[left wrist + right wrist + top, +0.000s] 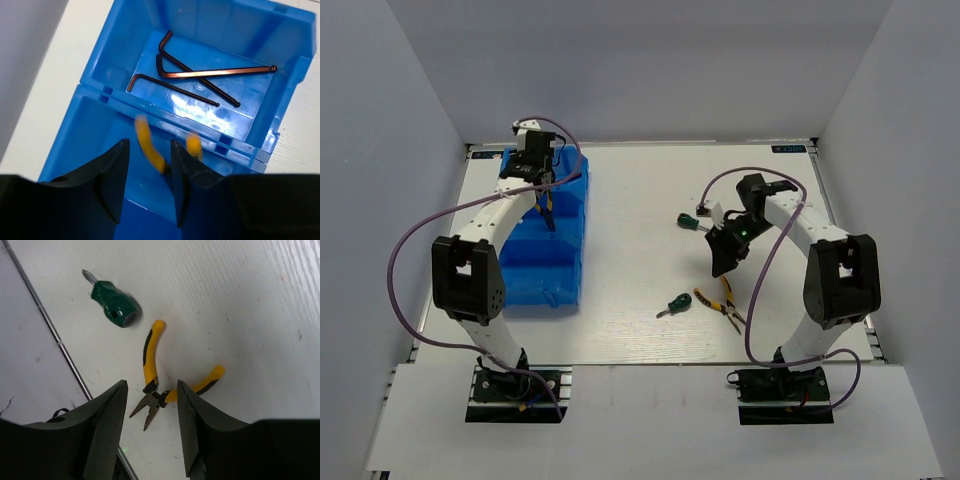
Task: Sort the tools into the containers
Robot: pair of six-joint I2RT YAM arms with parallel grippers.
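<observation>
The joined blue containers (575,270) stand at the left. My left gripper (548,198) hangs open over them. In the left wrist view the gripper (148,146) has its jaws apart, and yellow-handled pliers (149,145), blurred, sit loose between the fingers above a middle compartment. Three dark hex keys (200,74) lie in the far compartment (95,65). My right gripper (725,258) is open above the second pliers (722,302), seen between its fingers (150,405) on the table (150,365). One green screwdriver (115,305) lies near them (672,305); another lies farther back (690,222).
White enclosure walls stand at the left, right and back. A metal rail (60,345) runs along the table's near edge. Purple cables (760,260) loop from both arms.
</observation>
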